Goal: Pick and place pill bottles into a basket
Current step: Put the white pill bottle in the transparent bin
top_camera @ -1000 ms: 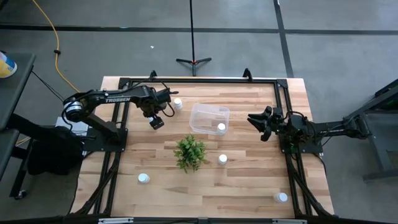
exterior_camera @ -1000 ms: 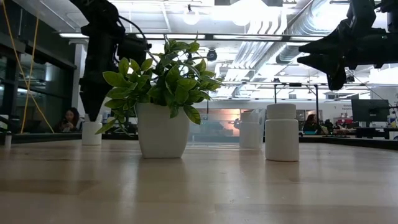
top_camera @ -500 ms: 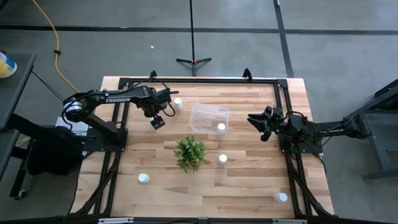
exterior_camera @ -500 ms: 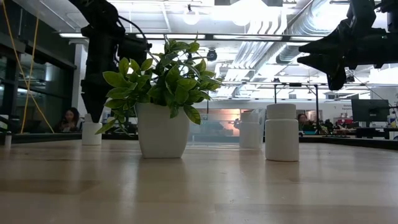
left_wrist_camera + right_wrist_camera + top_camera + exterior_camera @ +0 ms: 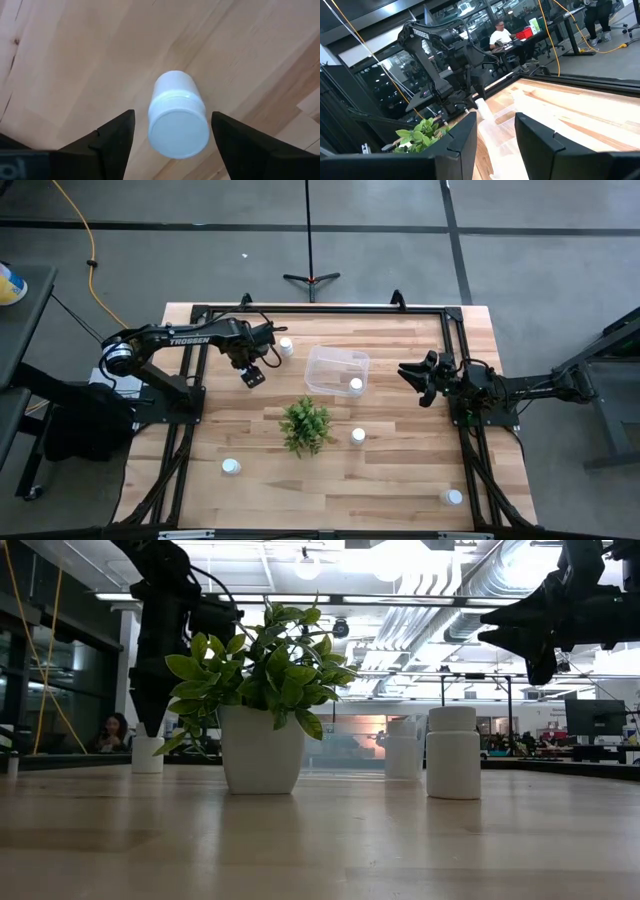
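My left gripper is open and points down over a white pill bottle that stands upright on the table. Its two fingers stand on either side of the cap without touching it. In the low view the bottle stands just under the gripper. The clear bin stands to the right of it and holds one bottle. Other bottles stand on the table: one at the far side, one right of the plant, and others near the front. My right gripper hovers open and empty to the right of the bin.
A small green plant in a white pot stands on the table's near side of the bin. Another bottle stands at the front right corner. Black frame rails run around the table. People sit in the room beyond.
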You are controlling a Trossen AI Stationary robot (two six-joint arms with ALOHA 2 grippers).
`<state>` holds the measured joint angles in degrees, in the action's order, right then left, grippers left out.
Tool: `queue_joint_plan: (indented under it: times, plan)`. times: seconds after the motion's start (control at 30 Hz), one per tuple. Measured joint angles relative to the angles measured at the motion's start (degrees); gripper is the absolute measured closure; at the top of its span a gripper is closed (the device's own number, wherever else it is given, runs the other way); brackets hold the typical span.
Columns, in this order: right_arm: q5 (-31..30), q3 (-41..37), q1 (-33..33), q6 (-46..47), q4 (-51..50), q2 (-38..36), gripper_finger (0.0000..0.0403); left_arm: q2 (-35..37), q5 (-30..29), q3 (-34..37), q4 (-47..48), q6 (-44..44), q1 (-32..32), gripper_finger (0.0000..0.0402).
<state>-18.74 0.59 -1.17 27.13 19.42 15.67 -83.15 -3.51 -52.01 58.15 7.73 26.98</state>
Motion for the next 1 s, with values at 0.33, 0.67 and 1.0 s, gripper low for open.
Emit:
queue_joint_plan:
  times: [0.33,0.67,1.0]
  plan:
    - [0.0,0.0,0.0,-0.1,0.0,0.0,0.0279,0.0,0.0,0.0,0.3,-0.3,0.0,0.0099]
    - [0.0,0.0,0.0,0.0,0.0,0.0,0.0279,0.0,1.6,0.0,0.3,-1.9,0.0,0.0146]
    - [0.0,0.0,0.0,0.0,0.0,0.0,0.0279,0.0,1.7,0.0,0.3,-2.0,0.0,0.0206]
